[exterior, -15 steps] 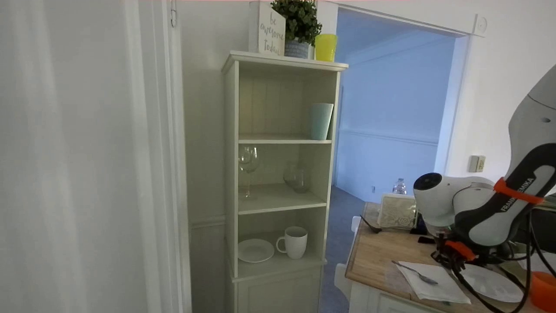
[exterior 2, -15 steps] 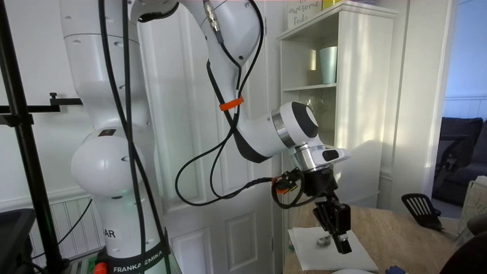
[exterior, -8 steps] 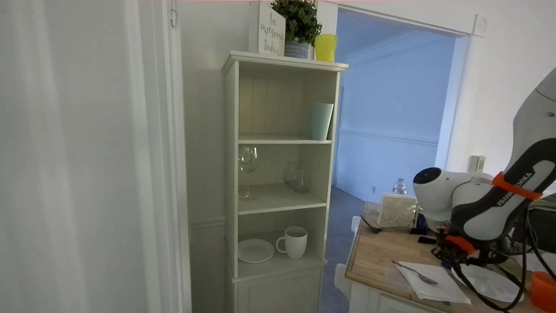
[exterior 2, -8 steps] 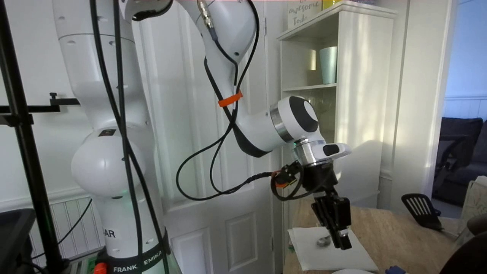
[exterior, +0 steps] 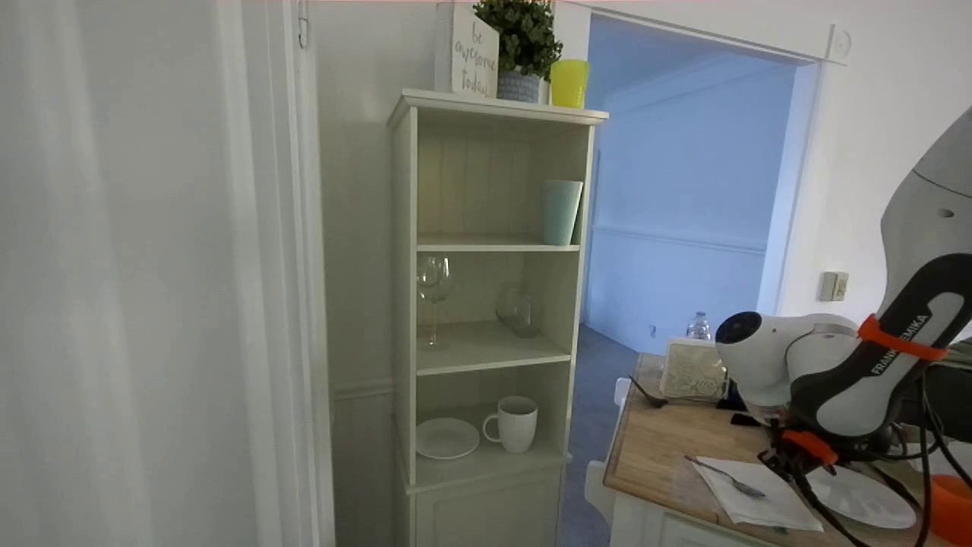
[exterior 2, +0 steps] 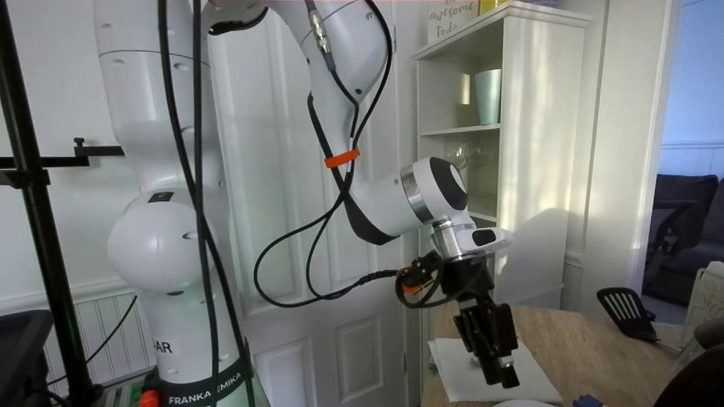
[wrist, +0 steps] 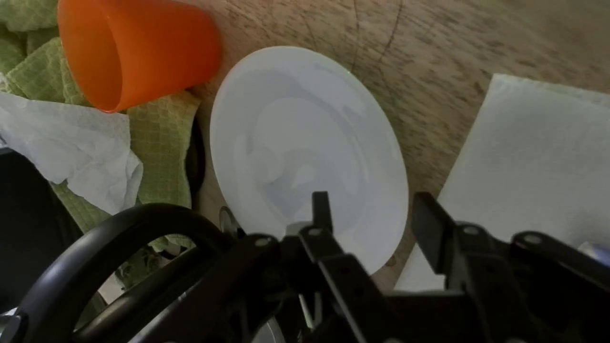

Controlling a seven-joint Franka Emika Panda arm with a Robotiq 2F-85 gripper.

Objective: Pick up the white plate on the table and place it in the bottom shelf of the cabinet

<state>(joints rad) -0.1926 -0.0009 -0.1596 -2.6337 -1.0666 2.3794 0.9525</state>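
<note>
The white plate (wrist: 305,128) lies on the wooden table (wrist: 443,43). In an exterior view the plate (exterior: 862,497) is partly behind the arm's cables, and only its rim shows in an exterior view (exterior 2: 523,403). My gripper (wrist: 371,205) is open and empty. In the wrist view one finger overlaps the plate and the other lies just outside its rim. The gripper points down at a slant (exterior 2: 500,381); its exact height over the plate cannot be told. The cream-white cabinet (exterior: 497,106) has a bottom shelf (exterior: 501,467) holding a similar white plate (exterior: 446,438) and a white mug (exterior: 517,425).
A white paper sheet (wrist: 533,157) with a spoon (exterior: 748,490) lies beside the plate. An orange cup (wrist: 157,52) stands upright by a green cloth (wrist: 162,157). A black spatula (exterior 2: 628,311) and a patterned box (exterior: 692,368) stand farther back.
The gripper rose slightly, then came down, and is now close to its earlier place in both exterior views. The plate and the cabinet's contents have not moved.
</note>
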